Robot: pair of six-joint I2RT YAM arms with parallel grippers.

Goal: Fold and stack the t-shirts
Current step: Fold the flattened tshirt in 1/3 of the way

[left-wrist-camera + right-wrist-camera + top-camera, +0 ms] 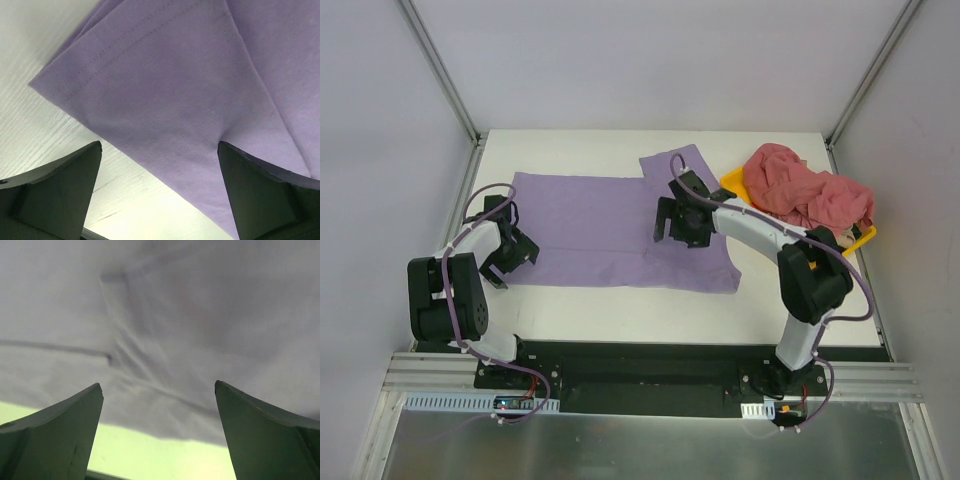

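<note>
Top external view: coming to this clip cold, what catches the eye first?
A lavender t-shirt lies spread flat across the middle of the white table, one sleeve pointing to the far edge. At the far right, a crumpled heap of pink-red shirts sits piled on a yellow tray. Both arms reach over the lavender one with jaws open: the left gripper at its left hem, the right gripper near its right end.
</note>
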